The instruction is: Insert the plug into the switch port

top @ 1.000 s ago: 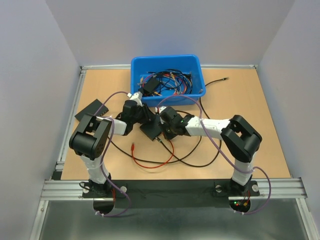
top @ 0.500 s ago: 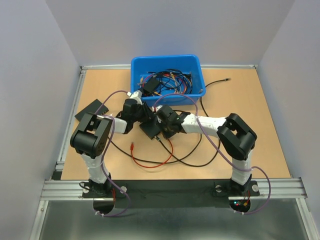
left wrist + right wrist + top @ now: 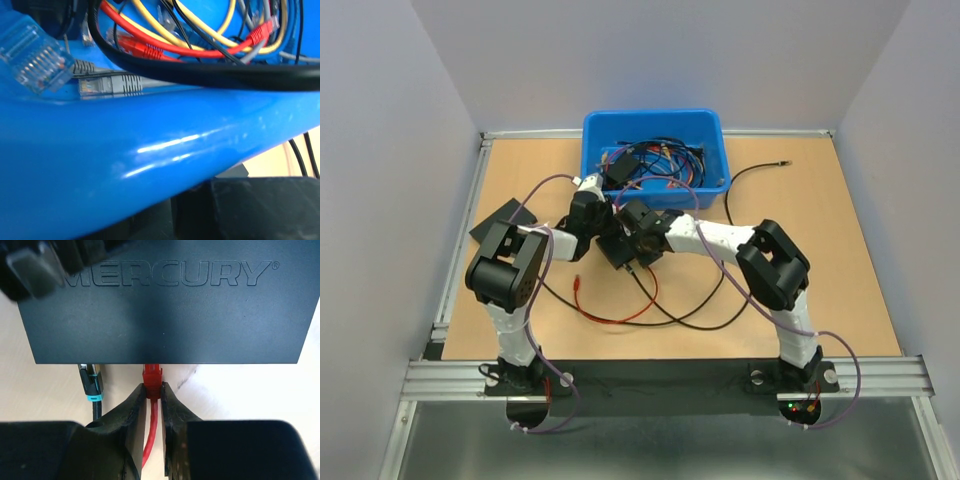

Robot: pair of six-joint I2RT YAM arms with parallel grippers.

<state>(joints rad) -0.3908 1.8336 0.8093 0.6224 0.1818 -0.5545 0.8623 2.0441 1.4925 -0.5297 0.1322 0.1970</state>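
**A:** Overhead first. What is on the table?

**B:** Both arms meet over the switch point(image 3: 618, 258), just in front of the blue bin point(image 3: 720, 130). I count one switch, one bin and one red cable point(image 3: 620, 318), looped on the table with a loose end lying left of the switch. There are at least two black cables point(image 3: 720, 305), and one flat black box point(image 3: 505, 220) near the left edge.

**A:** And the left gripper point(image 3: 598, 228)?

**B:** It sits at the switch's left side. I cannot tell whether it is clamped or slack.

**A:** Does its wrist camera help?

**B:** No. That camera looks along the bin's wall at tangled red, yellow, grey and black leads. One clear plug point(image 3: 35, 60) and one grey-booted plug point(image 3: 110, 85) show close up. Its own fingers show only in part, at the bottom edge.

**A:** What about the right wrist?

**B:** The right gripper point(image 3: 152, 390) is pinched on the plug point(image 3: 152, 376) at its red boot. The plug's nose is at the switch's front face, but I can't see how deep it sits. One black plug point(image 3: 91, 382) sits just to its left, so two connectors are at that face.

**A:** How should the push go?

**B:** I'd drive straight along the cable's line, square to the face, with no twist. The switch needs bracing so it can't slide. Let go only once the plug seats.
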